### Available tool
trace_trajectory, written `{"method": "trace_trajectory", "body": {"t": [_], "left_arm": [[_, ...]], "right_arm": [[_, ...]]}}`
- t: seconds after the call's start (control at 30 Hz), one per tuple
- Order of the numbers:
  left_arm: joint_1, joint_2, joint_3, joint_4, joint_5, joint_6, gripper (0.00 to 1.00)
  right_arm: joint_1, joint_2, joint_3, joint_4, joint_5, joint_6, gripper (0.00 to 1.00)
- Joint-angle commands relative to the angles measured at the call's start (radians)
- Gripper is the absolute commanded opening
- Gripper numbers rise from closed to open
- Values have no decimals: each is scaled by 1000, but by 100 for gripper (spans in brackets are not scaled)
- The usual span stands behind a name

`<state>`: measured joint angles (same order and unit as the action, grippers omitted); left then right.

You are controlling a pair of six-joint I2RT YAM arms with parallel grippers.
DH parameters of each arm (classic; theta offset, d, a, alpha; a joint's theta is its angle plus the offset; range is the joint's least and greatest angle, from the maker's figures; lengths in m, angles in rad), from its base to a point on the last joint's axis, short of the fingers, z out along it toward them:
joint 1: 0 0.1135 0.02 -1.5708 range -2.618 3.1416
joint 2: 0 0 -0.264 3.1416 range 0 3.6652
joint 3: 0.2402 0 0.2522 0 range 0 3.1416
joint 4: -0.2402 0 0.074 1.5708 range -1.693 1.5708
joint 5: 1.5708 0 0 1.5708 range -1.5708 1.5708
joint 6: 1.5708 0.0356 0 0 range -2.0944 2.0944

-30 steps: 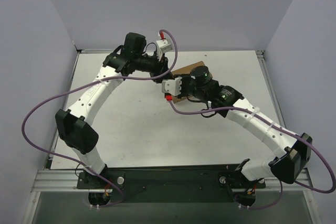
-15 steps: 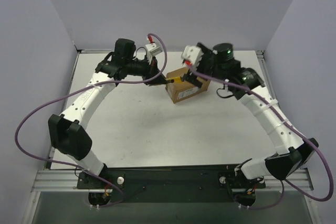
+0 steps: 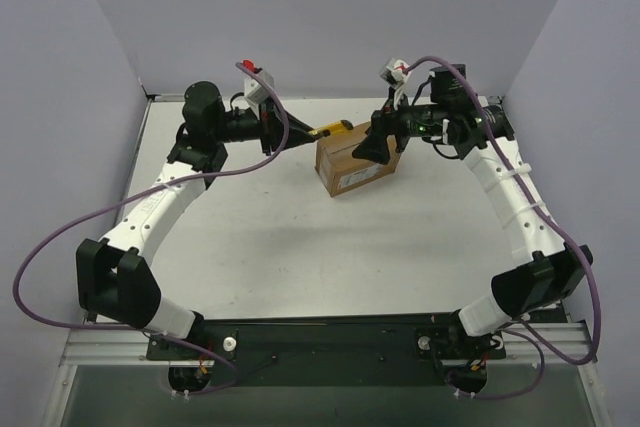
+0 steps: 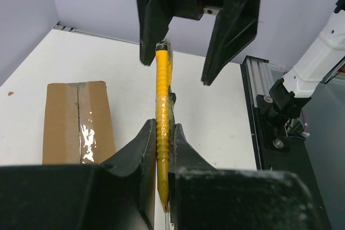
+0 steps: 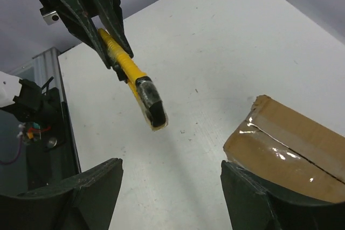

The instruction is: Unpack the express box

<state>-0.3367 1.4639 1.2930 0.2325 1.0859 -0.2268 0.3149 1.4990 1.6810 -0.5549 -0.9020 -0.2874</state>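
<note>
The express box (image 3: 356,161) is a brown carton lying at the back middle of the table, its flaps shut and clear tape along the seam (image 4: 80,117); a white label shows on its near side. My left gripper (image 3: 303,134) is shut on a yellow utility knife (image 4: 163,87), held level and pointing right. The knife's dark tip (image 5: 152,107) hangs in the air in front of my right gripper (image 5: 171,172), which is open with nothing between its fingers. That gripper (image 3: 374,148) hovers over the box. In the right wrist view the box (image 5: 294,144) lies at the lower right.
Lilac walls close the table at the back and both sides. An aluminium rail (image 4: 260,112) runs along the right table edge. Purple cables loop off both arms (image 3: 60,237). The arm bases stand on a black plate (image 3: 330,339) at the near edge.
Both arms have pulled apart. The right gripper has opened wide and swung right. The left arm has drawn left, still gripping the yellow knife.
</note>
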Motion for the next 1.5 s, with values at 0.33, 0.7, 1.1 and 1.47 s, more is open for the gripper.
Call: {"method": "trace_trajectory", "body": {"t": [0.33,0.7,1.1,1.47], "left_arm": [[-7,87,109,119,169,-68,0],[-12,147,152,136,243,-97,0],[-15,79,249,-477,-55,562,59],[-70,82,184,-463,-46,581,69]], "right_arm": [[36,116,98,128,-259,142,66],[73,150,147,138,-255,137,19],[107,90,233,-370,98,-535,0],[167,82,243,-381,155,-544,0]]}}
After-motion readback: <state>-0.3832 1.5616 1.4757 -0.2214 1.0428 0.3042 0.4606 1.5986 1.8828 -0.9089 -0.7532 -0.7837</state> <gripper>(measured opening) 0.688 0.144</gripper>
